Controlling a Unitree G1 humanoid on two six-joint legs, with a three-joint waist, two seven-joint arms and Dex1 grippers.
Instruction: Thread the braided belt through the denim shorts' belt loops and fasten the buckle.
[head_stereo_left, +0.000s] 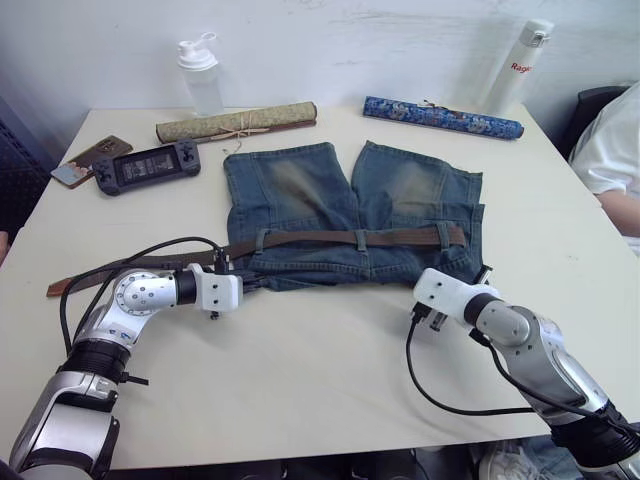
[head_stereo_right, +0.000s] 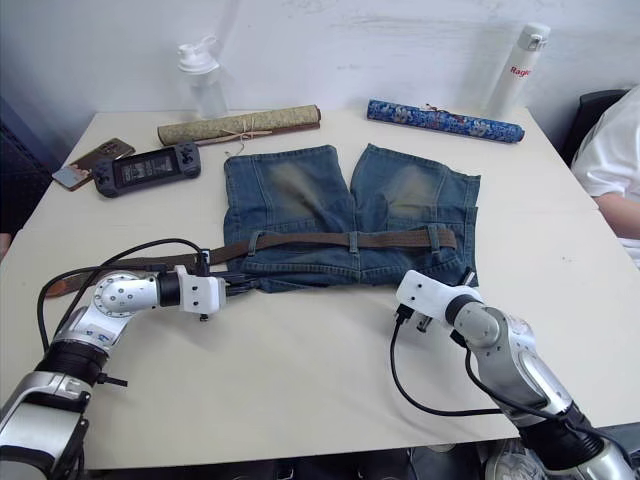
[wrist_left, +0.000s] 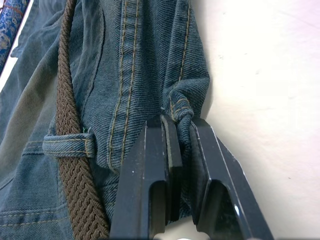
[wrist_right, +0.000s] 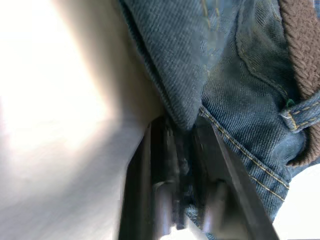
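Threading stands largely complete, by judgement: the braided belt (head_stereo_left: 320, 239) runs under the belt loops (head_stereo_left: 360, 240) along the waistband of the denim shorts (head_stereo_left: 350, 215), which lie flat at the middle of the table (head_stereo_left: 300, 380), waistband toward the near edge and legs toward the far edge. One belt end trails off the shorts' left side toward the table's left edge, its tan tip (head_stereo_left: 60, 288) resting on the bare surface; the other end reaches the shorts' right side, where the buckle cannot be made out. Fastening is not yet done: the two ends lie well apart. Left gripper (wrist_left: 182, 125): arm bent at the elbow, forearm low over the table, fingers closed on a bunched fold of denim at the waistband's left corner, just beside a loop with the belt through it. Right gripper (wrist_right: 182, 127): forearm angled in from the near right corner, fingers pinching the denim edge at the waistband's right corner, a belted loop near. Far edge holds a tan rolled scroll (head_stereo_left: 237, 122), blue rolled scroll (head_stereo_left: 442, 117), two bottles; handheld console (head_stereo_left: 146, 166) toward the far left corner.
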